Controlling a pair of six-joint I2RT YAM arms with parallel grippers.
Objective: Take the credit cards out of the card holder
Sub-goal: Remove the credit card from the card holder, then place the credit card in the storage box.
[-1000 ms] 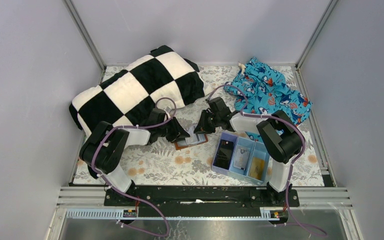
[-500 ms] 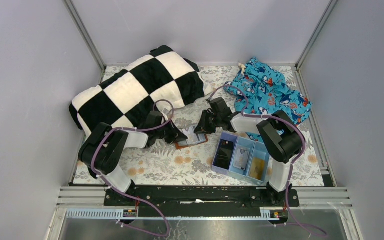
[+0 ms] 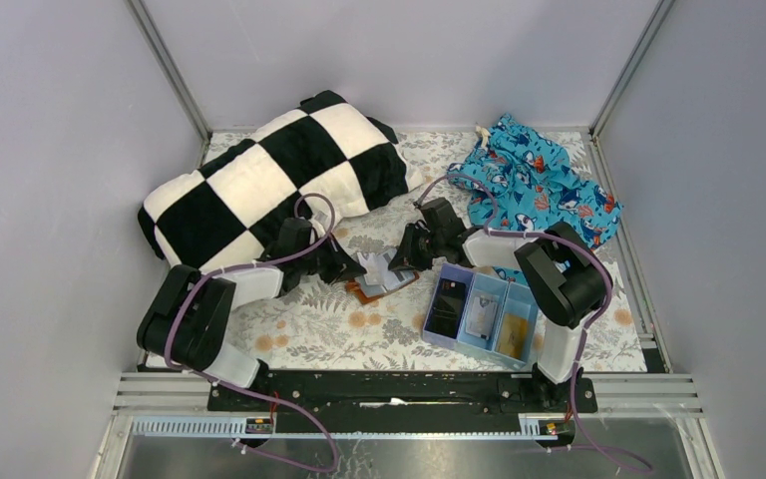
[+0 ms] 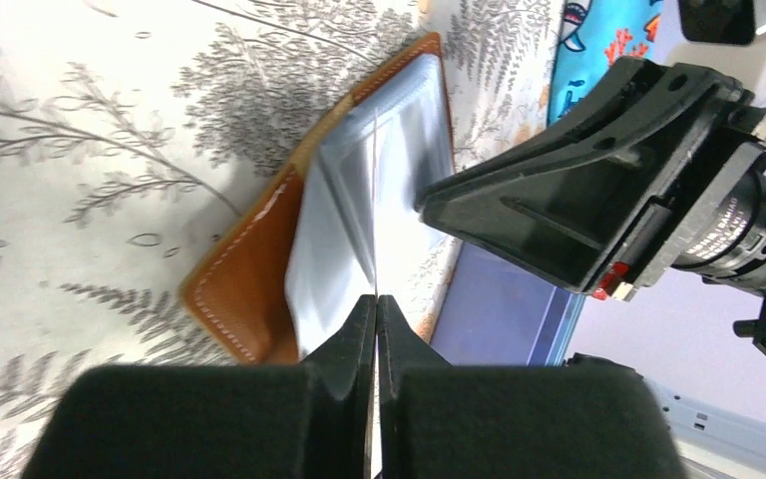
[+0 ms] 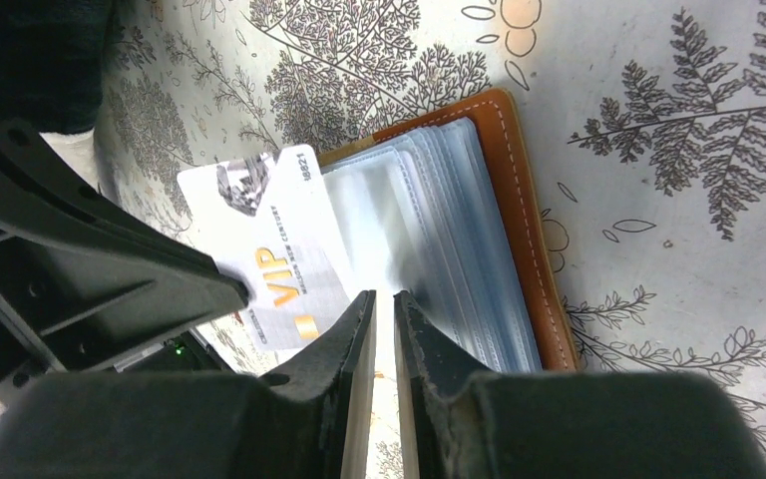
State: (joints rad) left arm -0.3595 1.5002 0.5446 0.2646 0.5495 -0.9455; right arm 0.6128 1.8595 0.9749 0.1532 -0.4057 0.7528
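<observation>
The brown leather card holder (image 3: 379,287) (image 4: 249,279) (image 5: 524,200) lies open on the fern-print mat, its clear sleeves fanned up. My left gripper (image 3: 355,267) (image 4: 376,299) is shut on a whitish credit card (image 5: 269,249) printed "VIP". The card sticks out to the left of the sleeves and appears edge-on (image 4: 374,200) in the left wrist view. My right gripper (image 3: 400,261) (image 5: 384,294) is at the edge of the holder's sleeves, its jaws nearly together. An orange-gold card (image 3: 514,327) and a pale card (image 3: 481,317) lie in the tray.
The light blue three-compartment tray (image 3: 474,270) sits just right of the holder, with a black item (image 3: 449,306) in its left slot. A black-and-white checkered pillow (image 3: 269,175) fills the back left. A blue patterned cloth (image 3: 539,185) lies at the back right.
My left gripper has shut on the whitish card and drawn back to the left with it. The left arm swung leftward. The right gripper has held its place.
</observation>
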